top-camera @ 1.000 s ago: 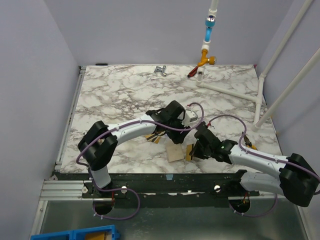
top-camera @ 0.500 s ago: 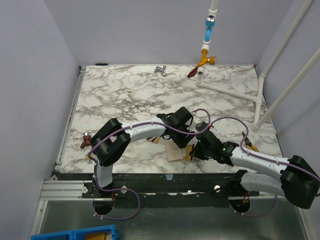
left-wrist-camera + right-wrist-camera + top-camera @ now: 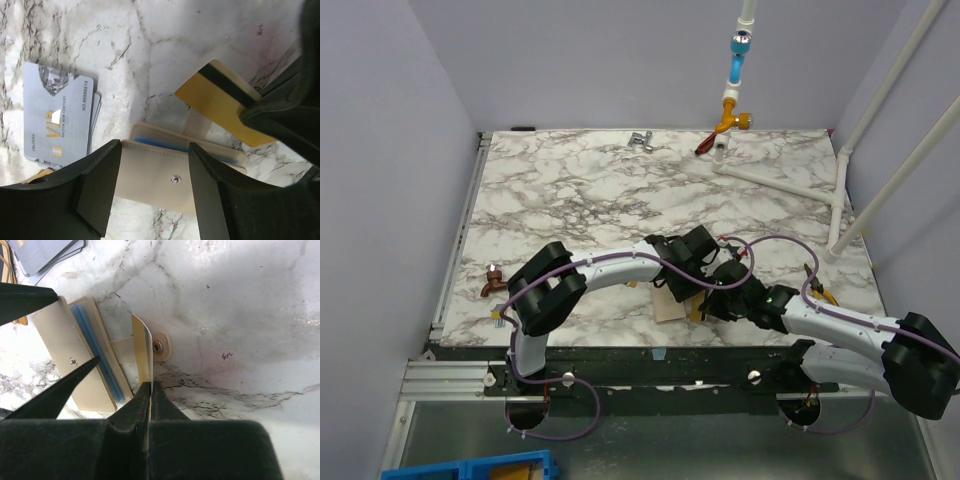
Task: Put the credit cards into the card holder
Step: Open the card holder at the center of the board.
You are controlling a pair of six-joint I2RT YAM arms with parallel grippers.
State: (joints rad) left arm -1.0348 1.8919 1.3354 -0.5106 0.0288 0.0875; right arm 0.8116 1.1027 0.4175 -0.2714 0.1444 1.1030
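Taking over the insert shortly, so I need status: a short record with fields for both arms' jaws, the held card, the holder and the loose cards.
left gripper: jaws open, one at the end of the card holder's front panel, the other over its middle; contact unclear
right gripper: jaws shut on the gold card, held on edge
gold card: over the holder's snap tab, not yet inserted
card holder: open on the marble table, blue card showing in a slot
grey cards: stacked on the table beside the holder
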